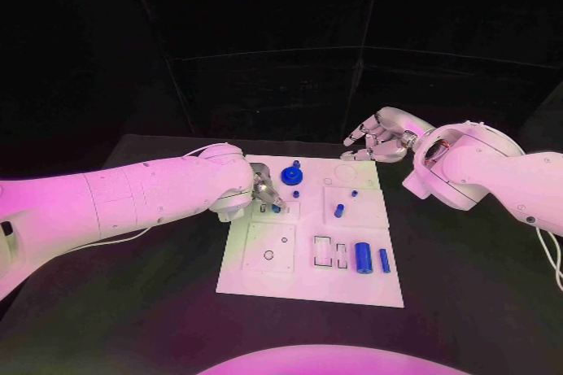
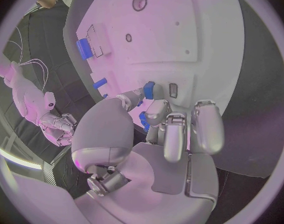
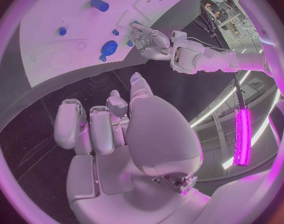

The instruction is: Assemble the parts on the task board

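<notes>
White and flat, the task board (image 1: 315,285) lies in the middle of the black counter (image 1: 141,310), long side running from 6 to 12 o'clock in the head view. Blue parts sit across it: a round disc with a knob (image 1: 292,176) near the board's 12 o'clock end, a small peg (image 1: 339,211) at the centre, a smaller stud (image 1: 353,193) just past it toward 1 o'clock, and a fat cylinder (image 1: 363,258) with a thin bar (image 1: 384,260) beside it toward 4 o'clock. A rectangular slot block (image 1: 323,251) lies just beside the cylinder on its 9 o'clock side.

The left hand (image 1: 263,194) reaches over the board's 10 o'clock edge. In the left wrist view its fingertips (image 2: 156,106) pinch a small blue part (image 2: 148,89) above the board, with another blue piece (image 2: 144,120) showing just beneath the fingers; the remaining fingers are curled down alongside.

The right hand (image 1: 377,141) hangs above the counter off the board's 1 o'clock corner, apart from it. Its fingers (image 3: 86,127) are bent loosely inward, a little apart, with nothing between them.
</notes>
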